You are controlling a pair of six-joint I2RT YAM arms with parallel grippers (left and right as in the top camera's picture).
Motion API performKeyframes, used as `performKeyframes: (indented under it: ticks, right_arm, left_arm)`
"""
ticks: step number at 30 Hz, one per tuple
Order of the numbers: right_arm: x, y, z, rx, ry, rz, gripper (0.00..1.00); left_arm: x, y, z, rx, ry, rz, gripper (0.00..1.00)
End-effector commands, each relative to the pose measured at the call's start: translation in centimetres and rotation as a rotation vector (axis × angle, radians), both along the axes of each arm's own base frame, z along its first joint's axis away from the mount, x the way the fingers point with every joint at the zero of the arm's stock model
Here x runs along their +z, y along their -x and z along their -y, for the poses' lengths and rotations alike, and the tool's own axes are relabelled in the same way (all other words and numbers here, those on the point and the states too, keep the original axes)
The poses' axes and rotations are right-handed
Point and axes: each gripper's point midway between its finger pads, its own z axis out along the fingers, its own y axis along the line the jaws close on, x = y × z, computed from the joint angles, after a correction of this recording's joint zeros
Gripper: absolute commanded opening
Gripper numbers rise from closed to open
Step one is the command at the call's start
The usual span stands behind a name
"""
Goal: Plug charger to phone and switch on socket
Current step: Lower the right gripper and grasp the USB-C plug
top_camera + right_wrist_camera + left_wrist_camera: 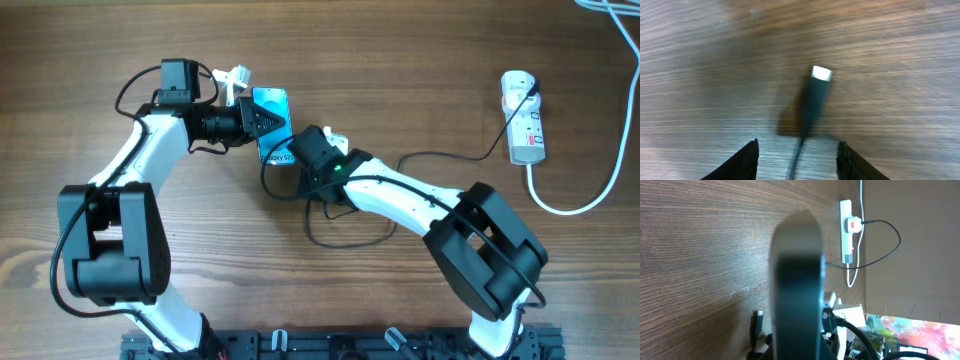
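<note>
- The desk [400,60] is brown wood-grain laminate with fine horizontal streaks.
- A small rectangular smartphone with a glossy teal-blue screen [275,103] sits left of centre. Dark lettering is visible at its lower edge.
- The left end effector [262,120], in matte black, reaches in from the left and appears pinched on the smartphone's side. In the left wrist view the smartphone [797,280] fills the middle as a dark, blurred slab with a rounded top, seen edge-on.
- The right end effector [305,150] is just beside the smartphone's lower right corner. In its own view the right end effector [798,145] has its two black fingers spread wide and touching nothing.
- The thin black charger cable [450,158] runs from the strip and loops loosely across the desk.
- Its slim black plug tip with a bright metal end [816,95] lies flat on the wood, just ahead of the parted fingers.
- A white, elongated plastic power strip [524,120] lies at the far right, well apart from both arms. Its red switch [852,225] shows in the left wrist view.
- A thick white cord [600,190] curves away from the strip's lower end.
</note>
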Motion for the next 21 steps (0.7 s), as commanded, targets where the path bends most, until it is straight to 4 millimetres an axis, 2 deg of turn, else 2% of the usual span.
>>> performKeyframes:
  ticks: [1,4,6,9,11,13,17,19,21]
  right_arm:
    - [-2.4,1.1,4.1,-0.073,0.144,-0.109,0.51]
    - [-1.4,1.5,7.3,-0.098,0.223,-0.209,0.52]
    - [-1.0,1.2,8.3,-0.097,0.239,-0.229,0.52]
    - [-1.0,1.8,9.7,-0.101,0.270,-0.271,0.52]
    - [-1.0,1.7,10.1,-0.108,0.272,-0.280,0.52]
    - [-1.0,1.5,9.8,-0.085,0.257,-0.276,0.54]
    - [-0.9,1.0,7.5,0.045,0.156,-0.256,0.56]
    - [-0.9,0.8,7.3,0.045,0.150,-0.247,0.71]
    - [-0.9,1.0,7.1,0.049,0.136,-0.259,0.74]
  left_arm:
    - [0.3,0.1,0.2,-0.019,0.014,0.019,0.04]
    - [0.3,0.1,0.2,-0.019,0.014,0.019,0.04]
    - [0.3,0.1,0.2,-0.019,0.014,0.019,0.04]
    - [0.2,0.1,0.2,-0.019,0.014,0.016,0.04]
    - [0.2,0.1,0.2,-0.019,0.014,0.016,0.04]
    - [0.2,0.1,0.2,-0.019,0.014,0.015,0.04]
    - [0.2,0.1,0.2,-0.020,0.014,0.015,0.04]
    - [0.2,0.2,0.2,-0.019,0.014,0.013,0.04]
    - [0.2,0.2,0.2,-0.019,0.014,0.012,0.04]
